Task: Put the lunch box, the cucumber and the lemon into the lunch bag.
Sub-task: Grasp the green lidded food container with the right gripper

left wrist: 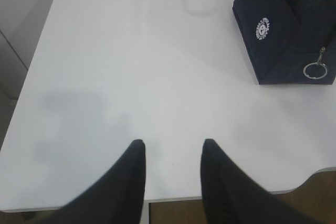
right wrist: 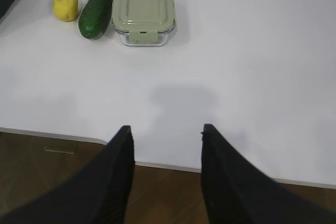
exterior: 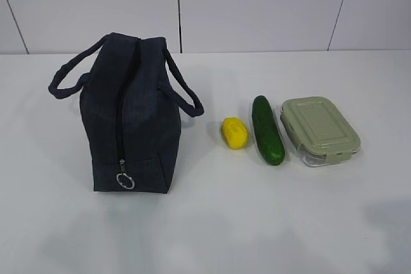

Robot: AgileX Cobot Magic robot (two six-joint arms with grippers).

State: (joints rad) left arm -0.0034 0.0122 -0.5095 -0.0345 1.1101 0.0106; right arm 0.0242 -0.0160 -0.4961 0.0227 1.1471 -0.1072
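Lunch bag (exterior: 131,117): stood upright on the white table (exterior: 212,222), zipper closed, ring pull (exterior: 125,181) hanging low.
Lemon (exterior: 234,133): just right of the bag.
Cucumber (exterior: 267,130): beyond the lemon, farther from the bag.
Lunch box (exterior: 319,130): farthest from the bag, lid on.
Left gripper (left wrist: 170,148): hovered over the table's near edge, well short of the bag, fingers parted, holding nothing.
Right gripper (right wrist: 165,132): hovered at the near edge, far from the bag, fingers parted, empty.
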